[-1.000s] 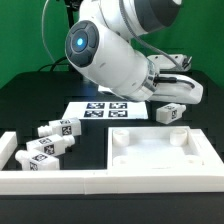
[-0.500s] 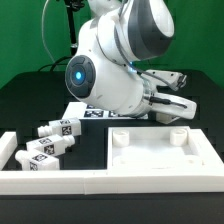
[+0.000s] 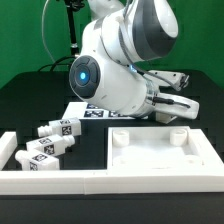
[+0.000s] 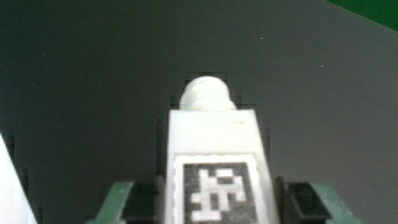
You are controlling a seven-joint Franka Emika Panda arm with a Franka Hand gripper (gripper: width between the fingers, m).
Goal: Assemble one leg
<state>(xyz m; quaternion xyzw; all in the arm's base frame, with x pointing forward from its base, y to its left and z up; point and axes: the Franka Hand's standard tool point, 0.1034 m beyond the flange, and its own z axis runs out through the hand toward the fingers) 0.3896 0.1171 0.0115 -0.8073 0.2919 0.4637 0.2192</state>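
Note:
In the wrist view my gripper (image 4: 214, 203) is shut on the leg (image 4: 214, 140). The leg is a white square post with a black-and-white tag on the face towards the camera and a rounded peg at its far end. A green finger (image 4: 121, 205) stands on each side of it. In the exterior view the gripper (image 3: 186, 106) is low over the black table beyond the panel's far right corner, and the arm partly hides the leg there. Other legs (image 3: 60, 128) lie in a loose group at the exterior view's left.
A large flat white panel (image 3: 165, 160) with corner sockets lies at the front right. A white rail (image 3: 50, 181) runs along the front left, beside the loose legs (image 3: 44, 155). The marker board (image 3: 88, 112) lies behind, partly covered by the arm.
The arm swung down over the leg that stood by the panel's far corner, partly hiding it. In the last half second it has barely moved.

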